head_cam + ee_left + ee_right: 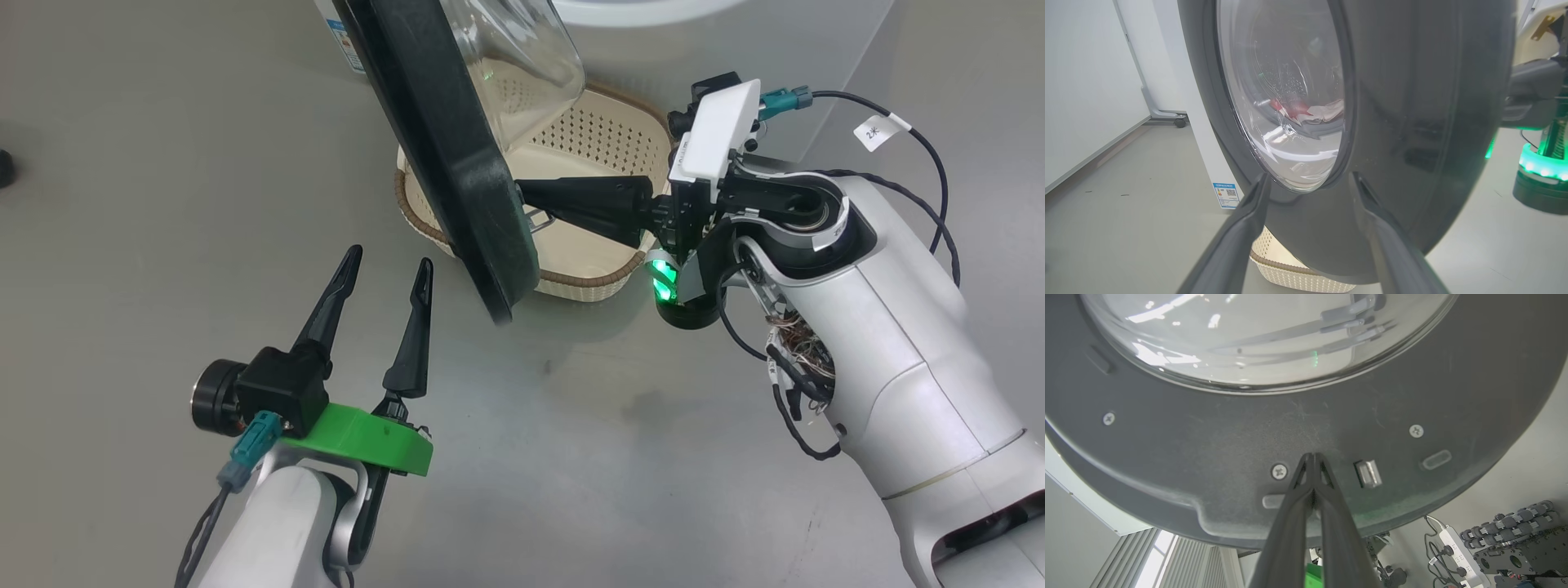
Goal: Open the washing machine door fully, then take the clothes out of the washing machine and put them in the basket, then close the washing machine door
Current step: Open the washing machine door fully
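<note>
**Door ajar, right fingers against its inner face**

The left end effector (390, 257) is lowest and closest in the head view. Its two dark fingers are spread wide with nothing between them. It hovers over the grey floor (571, 457) on the outer side of the washing machine door (457, 171), apart from it.

The door stands partly swung out from the washing machine (653, 41) and is seen almost edge-on. Its glass bowl window (522, 57) bulges toward the right arm's side.

The right end effector (526, 192) has its fingers pressed together, gripping nothing. In the right wrist view the joined tips meet the door's dark inner face below the glass, between a screw (1279, 471) and the metal latch (1367, 473).

The basket (604, 282) sits on the floor in front of the machine, partly under the door's lower edge.

The clothes (1298, 110), red and white, lie inside the drum and show through the glass in the left wrist view. A small blue label sticker (1227, 195) is low on the machine's white front.
</note>
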